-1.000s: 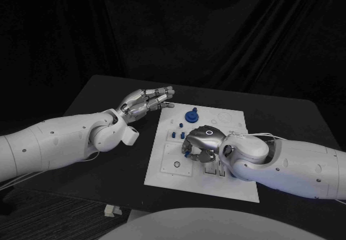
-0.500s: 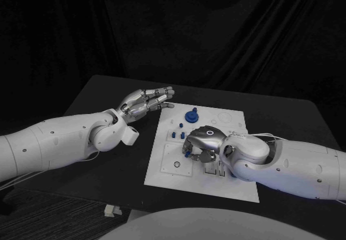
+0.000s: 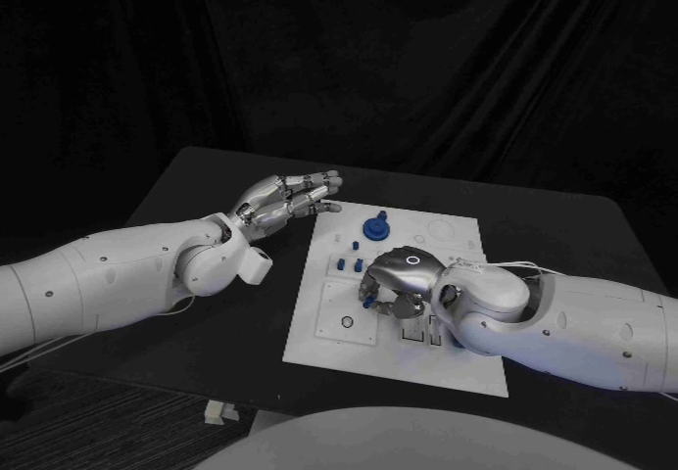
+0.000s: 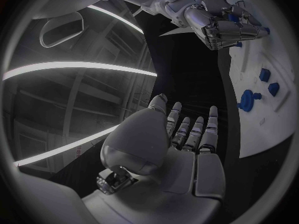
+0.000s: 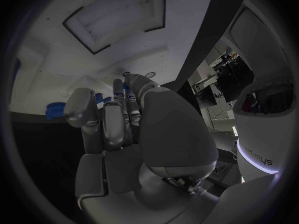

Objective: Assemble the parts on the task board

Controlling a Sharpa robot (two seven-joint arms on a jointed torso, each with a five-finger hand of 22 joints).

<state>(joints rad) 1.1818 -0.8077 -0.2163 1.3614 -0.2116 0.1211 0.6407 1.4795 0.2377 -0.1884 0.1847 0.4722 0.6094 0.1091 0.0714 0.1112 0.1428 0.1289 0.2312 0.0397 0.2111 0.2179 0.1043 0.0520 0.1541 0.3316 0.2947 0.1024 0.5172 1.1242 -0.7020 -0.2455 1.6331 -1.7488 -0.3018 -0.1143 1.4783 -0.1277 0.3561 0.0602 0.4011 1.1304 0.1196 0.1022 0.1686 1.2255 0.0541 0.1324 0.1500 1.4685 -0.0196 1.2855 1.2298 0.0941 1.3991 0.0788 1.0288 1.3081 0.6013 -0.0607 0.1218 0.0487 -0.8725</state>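
Note:
The white task board [image 3: 424, 364] lies in the middle of the black table. My right hand [image 3: 394, 282] arches over the board's middle with its fingers curled down, pinching a small blue part [image 3: 370, 302] at the fingertips just above the plate. A round blue knob [image 3: 374, 227] stands near the board's far edge, with small blue parts [image 3: 344, 245] lying just in front of it. My left hand [image 3: 291, 200] hovers flat with fingers extended beside the board's far left corner, holding nothing. The left wrist view shows the right hand [image 4: 221, 22] over the board [image 4: 261, 119] and the knob [image 4: 247, 99].
A square recess with a small ring [image 3: 346, 321] is at the board's near left. Narrow slots [image 3: 424, 338] sit just near of the right hand. Bare black table [image 3: 198, 206] stretches left of the board, under my left arm.
The right hand's fingertips with the blue part have stayed in place over the board. The left hand has stayed where it was.

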